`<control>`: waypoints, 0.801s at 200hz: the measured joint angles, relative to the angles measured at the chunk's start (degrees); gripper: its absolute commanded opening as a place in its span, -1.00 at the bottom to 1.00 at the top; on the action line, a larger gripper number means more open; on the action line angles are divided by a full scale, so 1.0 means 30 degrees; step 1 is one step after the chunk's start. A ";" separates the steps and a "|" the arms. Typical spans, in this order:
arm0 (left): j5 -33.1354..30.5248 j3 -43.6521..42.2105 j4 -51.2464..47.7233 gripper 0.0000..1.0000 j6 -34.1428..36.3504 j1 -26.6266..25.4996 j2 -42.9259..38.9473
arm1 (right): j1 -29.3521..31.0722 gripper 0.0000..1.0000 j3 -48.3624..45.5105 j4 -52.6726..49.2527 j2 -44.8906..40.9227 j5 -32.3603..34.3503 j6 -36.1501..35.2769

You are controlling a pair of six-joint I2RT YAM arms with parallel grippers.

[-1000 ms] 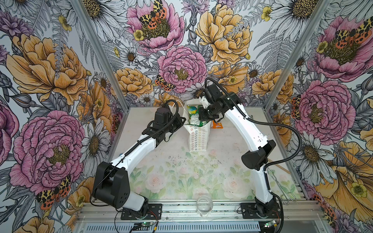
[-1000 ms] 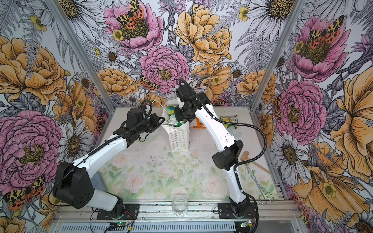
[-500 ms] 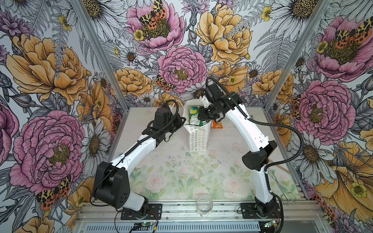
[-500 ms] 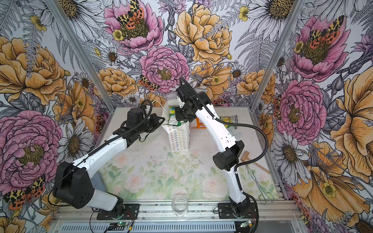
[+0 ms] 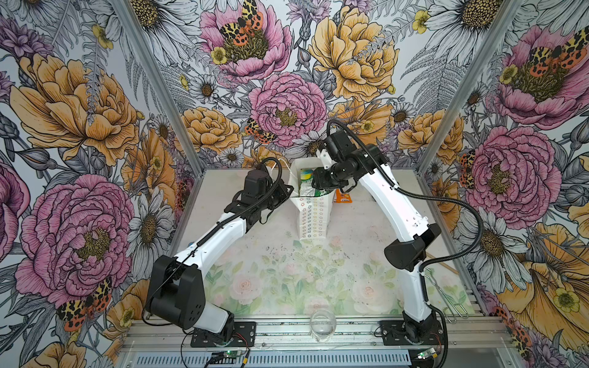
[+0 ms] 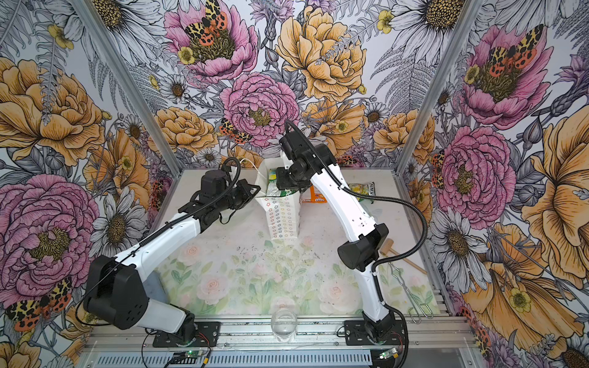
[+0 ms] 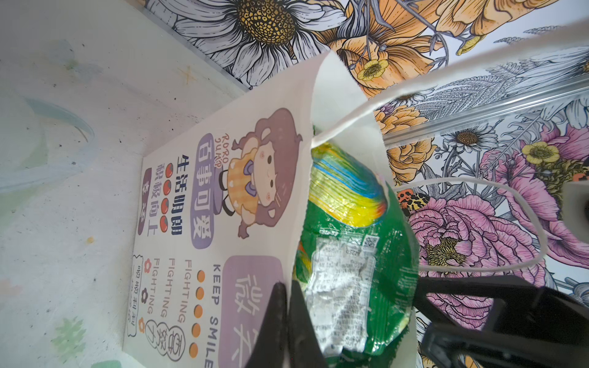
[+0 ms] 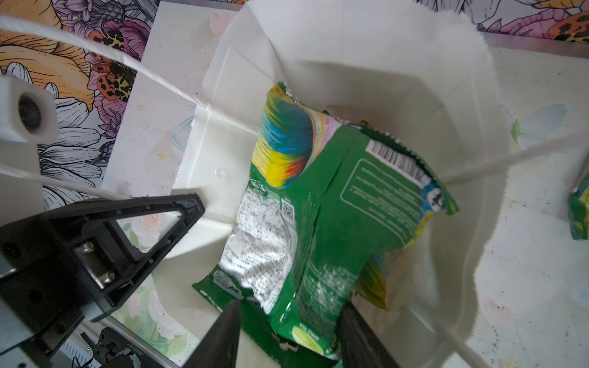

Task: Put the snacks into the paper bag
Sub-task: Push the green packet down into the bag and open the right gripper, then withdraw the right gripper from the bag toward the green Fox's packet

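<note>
**Clear glass**: stands well in front of the paper bag, at the near edge of the table.

**Paper bag:** upright, long axis vertical, mouth open upward. It is white, and its near side carries rows of small coloured flower outlines in both top views. The broad face seen by the left wrist camera shows a brown-haired cartoon girl, "RORO JUMP", "KEEP SMILE", "FIGHTING" repeated, and Chinese characters.

**Left gripper**: jaws pressed together, pinching the bag's rim.

**Green packet**: sits in the bag's mouth with its printed back showing. Its long axis runs from the bag's near rim toward its far wall, with the rainbow-swirl end farthest. A barcode, a QR code and a silver panel of unreadable small print are visible.

**Right gripper**: over the bag's mouth, jaws spread to either side of the packet's near end.

**Orange packet**: lies on the table just beside the bag, on the right arm's side. A green-and-yellow packet lies farther out the same way. The lettering on both is too small to read.
</note>
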 measured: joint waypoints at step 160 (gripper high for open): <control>0.0000 0.0000 0.0000 -0.99 0.0000 -0.0036 -0.0058 | -0.0058 0.19 0.0095 0.0080 -0.3206 0.0262 -0.0590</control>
